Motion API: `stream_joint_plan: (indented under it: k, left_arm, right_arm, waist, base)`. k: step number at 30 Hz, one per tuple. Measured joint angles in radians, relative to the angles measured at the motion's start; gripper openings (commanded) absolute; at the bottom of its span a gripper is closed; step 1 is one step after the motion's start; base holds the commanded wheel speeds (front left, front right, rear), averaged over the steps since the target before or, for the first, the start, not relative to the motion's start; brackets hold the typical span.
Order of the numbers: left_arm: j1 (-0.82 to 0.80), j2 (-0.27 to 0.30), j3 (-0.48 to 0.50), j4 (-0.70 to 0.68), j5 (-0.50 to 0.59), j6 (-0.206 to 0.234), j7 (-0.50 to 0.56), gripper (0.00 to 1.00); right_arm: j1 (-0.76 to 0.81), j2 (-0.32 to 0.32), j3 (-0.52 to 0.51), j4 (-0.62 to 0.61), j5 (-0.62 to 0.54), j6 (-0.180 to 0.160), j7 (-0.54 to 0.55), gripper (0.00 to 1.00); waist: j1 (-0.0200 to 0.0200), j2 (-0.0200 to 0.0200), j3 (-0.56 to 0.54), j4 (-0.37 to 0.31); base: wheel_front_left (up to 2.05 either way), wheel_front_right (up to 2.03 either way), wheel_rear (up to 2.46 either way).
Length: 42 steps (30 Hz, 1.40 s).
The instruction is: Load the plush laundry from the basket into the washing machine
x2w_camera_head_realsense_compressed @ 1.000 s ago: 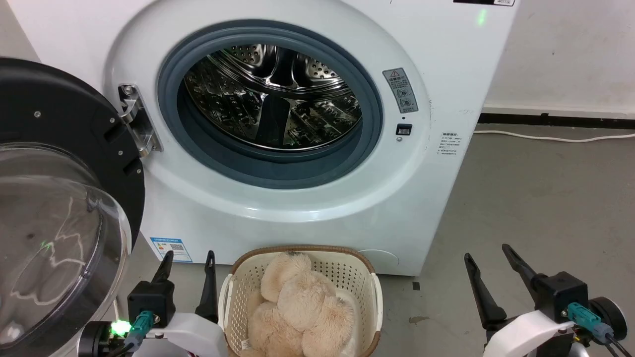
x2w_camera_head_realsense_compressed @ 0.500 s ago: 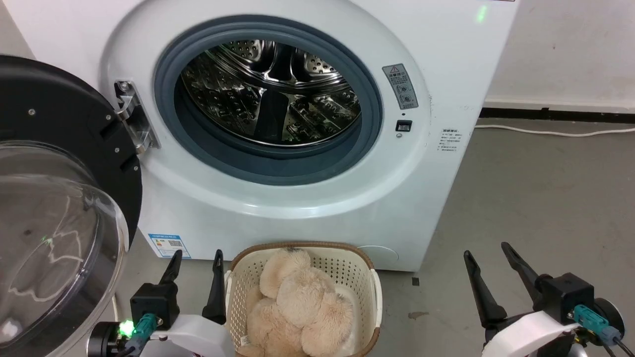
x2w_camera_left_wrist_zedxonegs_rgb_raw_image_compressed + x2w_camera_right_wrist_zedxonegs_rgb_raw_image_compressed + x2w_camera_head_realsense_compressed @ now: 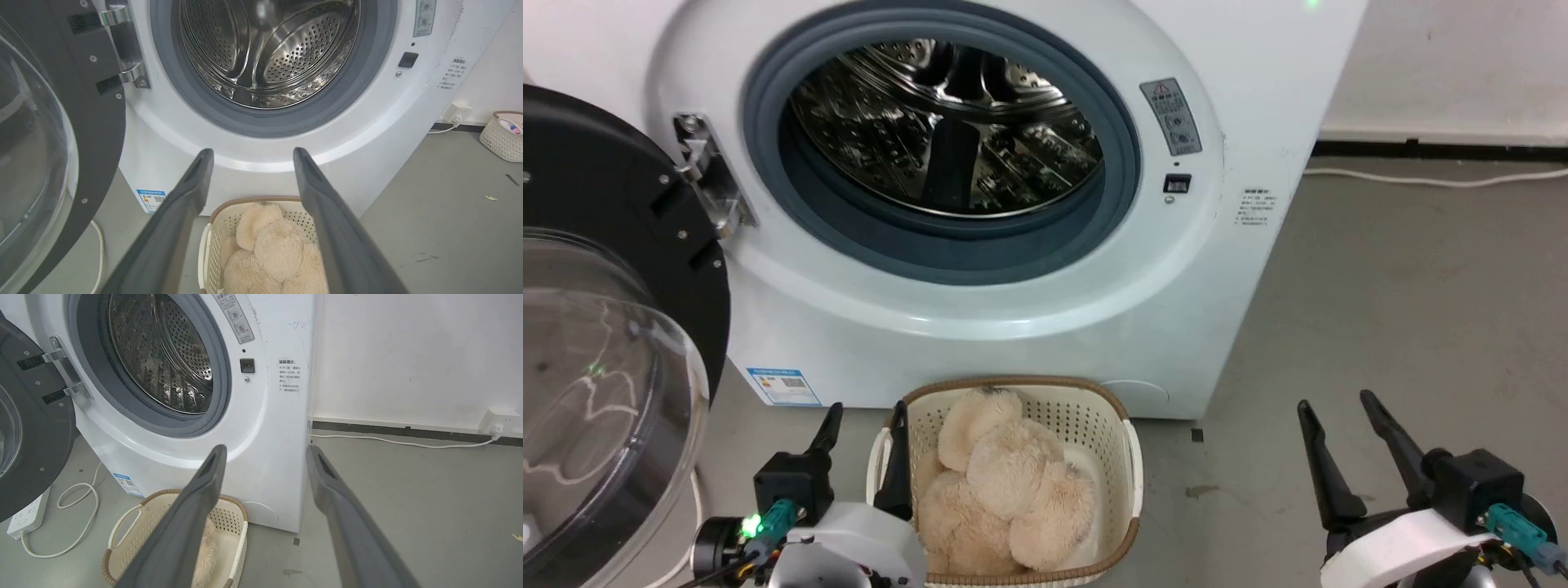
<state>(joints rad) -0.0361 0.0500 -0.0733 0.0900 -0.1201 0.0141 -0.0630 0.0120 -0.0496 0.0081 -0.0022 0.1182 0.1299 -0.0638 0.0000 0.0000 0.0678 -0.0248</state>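
The beige plush laundry (image 3: 1005, 490) lies heaped in the cream basket (image 3: 1045, 390) on the floor before the white washing machine (image 3: 980, 327). Its steel drum (image 3: 947, 131) stands exposed, and the black-rimmed clear door (image 3: 605, 367) hangs swung out at the left. My left gripper (image 3: 866, 420) is open at the basket's left edge, its right finger over the rim. In the left wrist view the plush laundry (image 3: 269, 253) and basket (image 3: 229, 208) sit below the gripper (image 3: 249, 153). My right gripper (image 3: 1335, 408) is open over bare floor, well right of the basket; it (image 3: 265, 451) frames the washer's corner.
A white cable (image 3: 1437, 180) runs along the wall's black skirting at the right. A power strip (image 3: 24, 516) with a looped white cord (image 3: 77, 498) lies on the floor under the door. A second pale basket (image 3: 502, 134) stands far right by the wall. Grey floor spreads right of the washer.
The head camera has tipped down and turned, so the whole picture shifted up and left. My left gripper has moved right, from beside the basket to over its left rim. The right gripper looks unmoved.
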Motion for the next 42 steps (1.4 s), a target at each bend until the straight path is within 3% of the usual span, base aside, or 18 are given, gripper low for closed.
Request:
stream_joint_plan:
  k: [12,28,42]
  left_arm:
    - [-0.113,0.002,-0.022,0.158,-0.063,-0.008,0.019,1.00]
    - [-0.283,0.016,-0.079,0.403,-0.130,-0.002,0.156,1.00]
    - [-0.470,0.067,-0.180,0.559,-0.123,0.059,0.258,1.00]
  right_arm:
    - [-0.026,0.000,-0.005,-0.014,0.053,0.000,-0.024,1.00]
    - [-0.068,0.000,-0.011,-0.049,0.139,0.000,-0.056,1.00]
    - [-0.105,0.000,-0.002,-0.081,0.232,0.000,-0.083,1.00]
  waist:
    - [0.0001,0.0000,0.088,-0.033]
    - [0.0001,0.0000,0.244,-0.087]
    - [0.0001,0.0000,0.406,-0.128]
  base:
    - [0.00,0.00,0.00]
    - [0.00,0.00,0.00]
    - [0.00,0.00,0.00]
